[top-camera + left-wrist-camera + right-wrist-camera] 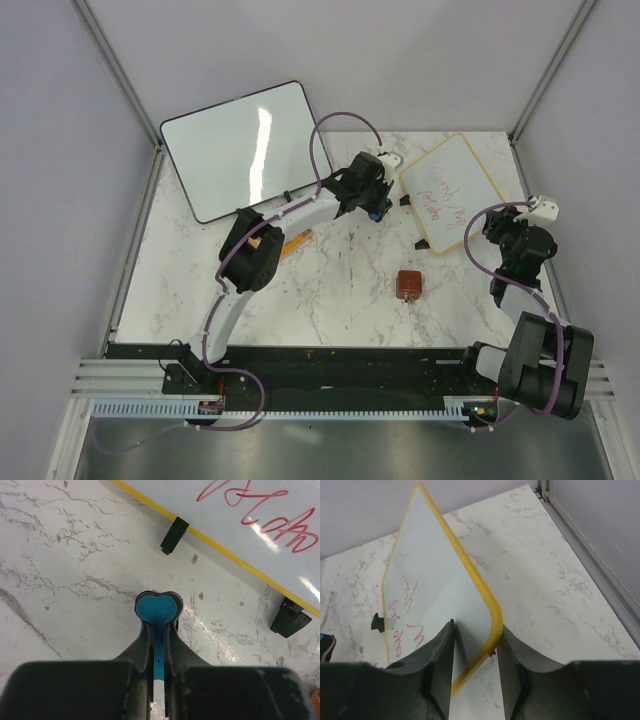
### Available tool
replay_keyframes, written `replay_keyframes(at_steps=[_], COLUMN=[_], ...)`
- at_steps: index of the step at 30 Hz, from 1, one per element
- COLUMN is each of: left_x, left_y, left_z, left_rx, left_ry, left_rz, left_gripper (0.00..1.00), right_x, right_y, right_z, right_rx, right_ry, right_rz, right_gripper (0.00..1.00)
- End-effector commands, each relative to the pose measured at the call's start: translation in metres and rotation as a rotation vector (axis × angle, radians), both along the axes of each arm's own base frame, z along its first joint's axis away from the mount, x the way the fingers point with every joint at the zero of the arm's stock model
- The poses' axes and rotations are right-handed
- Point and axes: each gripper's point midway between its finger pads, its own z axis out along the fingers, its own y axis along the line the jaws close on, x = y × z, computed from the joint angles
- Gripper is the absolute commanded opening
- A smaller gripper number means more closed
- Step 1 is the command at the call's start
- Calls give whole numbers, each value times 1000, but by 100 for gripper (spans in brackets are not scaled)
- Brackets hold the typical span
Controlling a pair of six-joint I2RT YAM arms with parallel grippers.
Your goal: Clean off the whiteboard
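Marble table (330,310) lies open across the lower middle of the top view, with a brown block (409,284) at centre. Black-framed board (240,150) overhangs the upper-left edge. Whiteboard (450,190) sits upper right, tilted, near the back and right edges. Right gripper (475,630) has jaws apart, straddling the whiteboard's yellow-framed corner. Left gripper (159,625) is clamped on a thin blue piece (157,609), lower left of the whiteboard's clip feet (174,534).

we see the whiteboard (435,580) lying at a slant, its rounded yellow-framed corner between the parted jaws of the right gripper (476,626). red handwriting runs down its white face. its black clip foot (377,622) rests on the marble table (545,580).
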Motion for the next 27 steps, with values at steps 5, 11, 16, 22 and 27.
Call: replay_keyframes(at_steps=[5,11,16,22,27], left_x=[-5,-5,-9,-14,-17], left_y=[-6,-6,-8,-4,1], left_z=[42,44,44,50,49], left_rx=[-67,-76,-84,-88,-82], left_ry=[-49,-45,-36,-45,-49], left_rz=[-14,-10,-15,-14,-15], left_gripper=[2,2,2,2,2], right_x=[-19,-26,-30,-34,-41], right_y=[-10,0,8,15,44], right_z=[-16,-17,-8,2,0], right_rx=[-67,-47,-35,-34,-53], right_ry=[71,78,63,21,-88], right_rz=[-59,-41,-28,-2,110], right_gripper=[54,63,78,98,98])
